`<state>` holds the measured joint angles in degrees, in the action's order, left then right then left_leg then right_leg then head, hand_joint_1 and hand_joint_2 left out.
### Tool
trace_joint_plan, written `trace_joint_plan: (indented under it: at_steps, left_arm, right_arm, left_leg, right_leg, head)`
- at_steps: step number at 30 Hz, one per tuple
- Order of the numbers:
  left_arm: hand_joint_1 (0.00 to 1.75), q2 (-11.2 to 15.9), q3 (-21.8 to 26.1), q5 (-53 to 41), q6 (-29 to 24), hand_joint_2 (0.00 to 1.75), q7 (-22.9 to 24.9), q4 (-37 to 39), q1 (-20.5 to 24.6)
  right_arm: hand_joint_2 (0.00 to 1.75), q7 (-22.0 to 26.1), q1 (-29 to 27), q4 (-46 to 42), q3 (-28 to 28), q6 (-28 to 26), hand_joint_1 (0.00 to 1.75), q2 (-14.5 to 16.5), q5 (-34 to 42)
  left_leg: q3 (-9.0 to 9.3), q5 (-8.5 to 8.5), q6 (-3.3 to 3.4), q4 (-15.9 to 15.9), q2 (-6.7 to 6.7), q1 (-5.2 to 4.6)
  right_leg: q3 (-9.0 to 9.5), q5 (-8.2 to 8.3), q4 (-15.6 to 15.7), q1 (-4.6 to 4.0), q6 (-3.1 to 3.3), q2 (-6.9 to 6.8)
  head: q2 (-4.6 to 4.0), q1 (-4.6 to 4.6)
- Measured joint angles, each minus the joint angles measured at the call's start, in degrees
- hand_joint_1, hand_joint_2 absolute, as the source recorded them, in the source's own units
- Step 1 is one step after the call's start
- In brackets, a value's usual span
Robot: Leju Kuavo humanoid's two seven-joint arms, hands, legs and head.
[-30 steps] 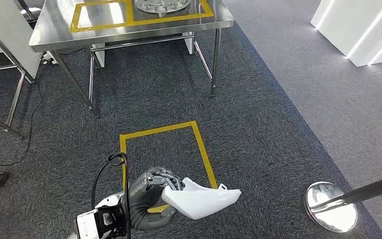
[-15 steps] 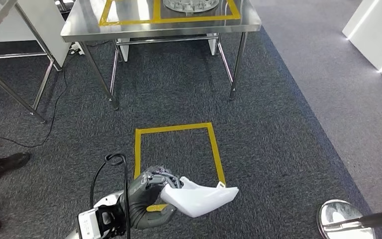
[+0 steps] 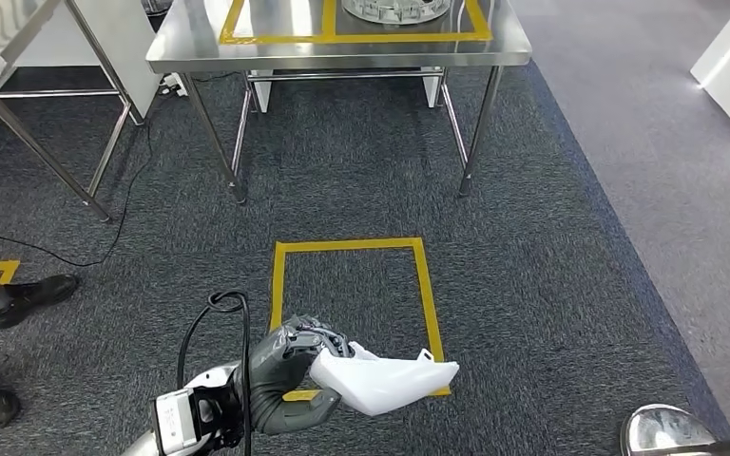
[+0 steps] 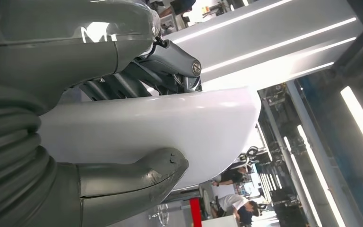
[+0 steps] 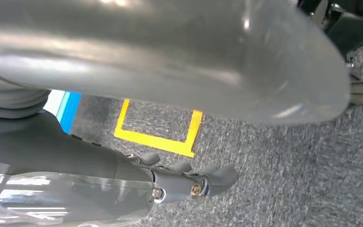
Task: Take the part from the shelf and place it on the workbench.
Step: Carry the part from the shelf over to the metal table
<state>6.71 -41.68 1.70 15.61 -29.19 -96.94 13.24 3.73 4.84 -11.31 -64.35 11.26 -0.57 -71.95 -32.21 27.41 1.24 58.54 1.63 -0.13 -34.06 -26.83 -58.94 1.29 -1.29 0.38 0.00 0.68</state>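
The dark fingers point(image 4: 170, 56) and the thick grey thumb point(image 4: 137, 172) of the left hand point(image 3: 290, 366) are closed on a white moulded part point(image 3: 385, 380), which is gripped at one end and held out over the dark grey carpet point(image 3: 551, 285). In the left wrist view the part point(image 4: 160, 127) is seen clamped between the fingers on one face and the thumb on the other. The part is carried low in the head view, over the near edge of a yellow tape square point(image 3: 352, 245) marked on the carpet.

The fingers of the right hand point(image 5: 189, 182) are seen lying close together over the carpet, with nothing held in them; whether they are curled cannot be told.

Well ahead stands the stainless steel workbench point(image 3: 342, 52), on which a yellow tape outline point(image 3: 328, 38) is marked and a round metal piece point(image 3: 394, 9) rests. A person's dark shoe point(image 3: 33, 294) is seen on the carpet at the left.
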Motion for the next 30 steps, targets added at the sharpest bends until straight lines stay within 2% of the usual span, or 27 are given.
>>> trace_joint_plan:
  at_steps: [2,3,4,6,7,8,9,10,11,13,14,16,18,19,20,22,23,24,25,27,28,29,30]
  left_arm:
    - [1.75,0.1,0.0,0.0,0.0,1.75,0.0,0.0,0.0]
    - [1.75,0.1,0.0,0.1,0.0,1.75,0.0,0.0,0.1]
    - [1.75,0.1,0.0,0.1,0.0,1.75,0.0,0.0,0.1]
    - [1.75,0.2,0.0,0.1,0.0,1.75,0.0,0.0,0.1]
    - [1.75,0.2,-0.1,0.1,0.0,1.75,0.0,0.1,0.0]
    - [1.75,0.3,-0.1,0.1,0.0,1.75,0.0,0.1,0.0]
    - [1.75,0.3,-0.1,0.1,0.0,1.75,0.0,0.1,0.0]
    - [1.75,0.3,-0.1,0.1,0.0,1.75,0.0,0.1,0.0]
    - [1.75,0.4,-0.1,0.1,0.0,1.75,0.0,0.1,0.0]
    - [1.75,0.4,-0.1,0.1,0.0,1.75,0.0,0.1,0.1]
    - [1.75,0.4,-0.1,0.1,0.0,1.75,0.0,0.1,0.1]
    - [1.75,0.4,-0.1,0.1,0.0,1.75,0.0,0.1,0.1]
    - [1.75,0.5,-0.1,0.1,0.0,1.75,0.0,0.1,0.2]
    - [1.75,0.4,-0.1,0.1,0.0,1.75,0.0,0.1,0.2]
    - [1.75,0.4,-0.1,0.1,0.0,1.75,0.0,0.1,0.2]
    - [1.75,0.4,-0.1,0.1,0.0,1.75,0.0,0.1,0.2]
    - [1.75,0.4,-0.1,0.1,0.0,1.75,0.0,0.1,0.1]
    - [1.75,0.4,-0.1,0.1,0.0,1.75,0.0,0.1,0.0]
    - [1.75,0.4,-0.1,0.1,0.0,1.75,0.0,0.1,0.0]
    - [1.75,0.4,-0.1,0.1,0.0,1.75,0.0,0.1,0.0]
    - [1.75,0.4,-0.1,0.1,0.0,1.75,0.0,0.1,0.1]
    - [1.75,0.4,-0.1,0.1,0.0,1.75,0.0,0.1,0.1]
    - [1.75,0.4,-0.2,0.1,0.0,1.75,0.1,0.1,0.1]
  right_arm:
    - [0.00,0.0,0.1,0.0,0.0,0.0,0.00,0.0,0.0]
    - [0.00,0.0,0.1,0.0,0.0,0.0,0.00,0.0,0.0]
    - [0.00,0.0,0.1,0.0,0.0,0.0,0.00,0.1,0.0]
    - [0.00,0.0,0.1,0.0,0.0,0.0,0.00,0.1,0.0]
    - [0.00,0.0,0.1,0.0,0.0,0.0,0.00,0.1,0.0]
    - [0.00,0.0,0.1,0.0,0.0,0.0,0.00,0.1,0.0]
    - [0.00,0.0,0.1,0.0,0.0,0.0,0.00,0.1,0.0]
    - [0.00,0.0,0.1,0.0,0.0,0.0,0.00,0.1,0.0]
    - [0.00,0.0,0.1,0.0,0.0,0.0,0.00,0.1,0.0]
    - [0.00,0.0,0.1,0.0,0.0,0.0,0.00,0.2,0.0]
    - [0.00,0.0,0.1,0.0,0.0,0.0,0.00,0.2,0.0]
    - [0.00,0.0,0.1,0.0,0.0,0.1,0.00,0.2,0.0]
    - [0.00,0.0,0.1,0.0,0.0,0.1,0.00,0.2,0.0]
    - [0.00,0.0,0.2,0.0,0.0,0.1,0.00,0.2,0.0]
    - [0.00,0.0,0.2,0.0,0.0,0.1,0.00,0.2,0.0]
    - [0.00,0.0,0.1,0.0,0.0,0.1,0.00,0.3,0.0]
    - [0.00,0.0,0.1,0.0,0.0,0.0,0.00,0.3,0.0]
    - [0.00,0.0,0.0,0.0,0.0,0.0,0.00,0.3,0.0]
    - [0.00,0.0,0.0,0.0,0.0,0.0,0.00,0.3,0.0]
    - [0.00,0.0,0.0,0.0,0.0,0.0,0.00,0.3,0.0]
    - [0.00,0.0,0.0,0.0,0.0,0.0,0.00,0.2,0.0]
    - [0.00,0.0,0.1,0.0,0.0,0.0,0.00,0.2,0.0]
    - [0.00,0.0,0.1,0.0,0.0,0.0,0.00,0.2,0.0]
  left_leg:
    - [-0.09,0.48,-0.57,0.4,-0.09,0.15]
    - [-0.55,1.34,-0.88,1.6,-0.29,0.23]
    - [-1.50,2.68,-1.15,3.8,-0.55,0.31]
    - [-5.15,6.40,-1.56,11.6,-1.05,0.46]
    - [-7.00,7.64,-1.69,15.2,-1.16,0.53]
    - [-8.17,7.89,-1.73,17.3,-1.22,0.57]
    - [-8.17,6.91,-1.66,16.9,-1.25,0.58]
    - [-6.96,4.91,-1.49,14.1,-1.27,0.59]
    - [-4.93,2.55,-1.17,9.8,-1.38,0.56]
    - [-1.48,-0.12,-0.50,2.5,-1.70,0.24]
    - [-0.75,-0.45,-0.24,0.8,-1.80,0.04]
    - [-0.68,-0.52,0.17,0.2,-1.64,-0.15]
    - [-0.35,-1.02,0.84,-0.6,-1.50,0.10]
    - [-0.17,-1.29,1.19,-1.1,-1.49,0.24]
    - [-0.05,-1.48,1.43,-1.4,-1.50,0.31]
    - [-0.17,-1.53,1.63,-1.4,-1.47,0.17]
    - [-0.21,-1.52,1.65,-1.4,-1.42,0.10]
    - [-0.19,-1.50,1.64,-1.4,-1.35,0.06]
    - [-0.12,-1.46,1.61,-1.4,-1.26,0.05]
    - [0.04,-1.31,1.40,-1.2,-1.11,0.03]
    - [0.03,-1.19,1.19,-1.1,-1.07,-0.07]
    - [-0.01,-1.09,0.94,-1.0,-1.06,-0.16]
    - [-0.06,-1.02,0.68,-0.9,-1.06,-0.22]
  right_leg:
    - [0.19,0.08,0.3,0.13,0.80,-0.19]
    - [0.34,0.12,0.5,0.21,1.21,-0.30]
    - [0.48,0.14,0.6,0.29,1.53,-0.41]
    - [0.59,0.02,0.6,0.17,1.86,-0.60]
    - [0.60,-0.04,0.5,0.10,1.92,-0.68]
    - [0.65,-0.11,0.5,0.04,1.96,-0.75]
    - [0.74,-0.18,0.5,-0.01,1.94,-0.79]
    - [0.90,-0.27,0.4,-0.04,1.90,-0.81]
    - [1.11,-0.38,0.4,-0.07,1.80,-0.81]
    - [1.32,-0.52,0.4,-0.22,1.39,-0.82]
    - [1.31,-0.52,0.4,-0.26,1.09,-0.86]
    - [1.30,-0.34,0.7,-0.26,0.38,-1.00]
    - [1.25,-0.84,0.2,-0.16,-0.19,-1.01]
    - [0.62,-1.89,-1.2,-0.15,-0.39,-0.93]
    - [-0.69,-3.58,-4.0,-0.06,-0.55,-0.81]
    - [-4.52,-7.13,-11.7,-0.03,-0.84,-0.66]
    - [-5.94,-7.84,-14.4,-0.03,-0.94,-0.64]
    - [-6.32,-7.33,-15.0,-0.03,-0.98,-0.63]
    - [-5.53,-5.77,-13.2,-0.03,-0.93,-0.63]
    - [-1.63,-1.80,-5.2,-0.05,-0.60,-0.53]
    - [0.02,-0.53,-1.7,-0.17,-0.34,-0.45]
    - [1.02,0.05,0.5,-0.31,-0.08,-0.38]
    - [1.32,0.04,1.3,-0.47,0.17,-0.32]
  head:
    - [0.00,-0.01]
    - [0.00,0.10]
    - [0.00,0.20]
    - [0.00,0.40]
    - [0.00,0.39]
    - [0.00,0.39]
    - [0.00,0.39]
    - [0.00,0.40]
    - [0.00,0.40]
    - [0.00,0.38]
    - [0.00,0.35]
    - [0.00,0.36]
    - [0.00,0.30]
    - [0.00,0.24]
    - [0.00,0.16]
    - [0.00,0.08]
    - [0.00,0.08]
    - [0.00,0.08]
    - [0.00,0.07]
    - [0.00,0.06]
    - [0.00,0.09]
    - [0.00,0.11]
    - [0.00,0.12]
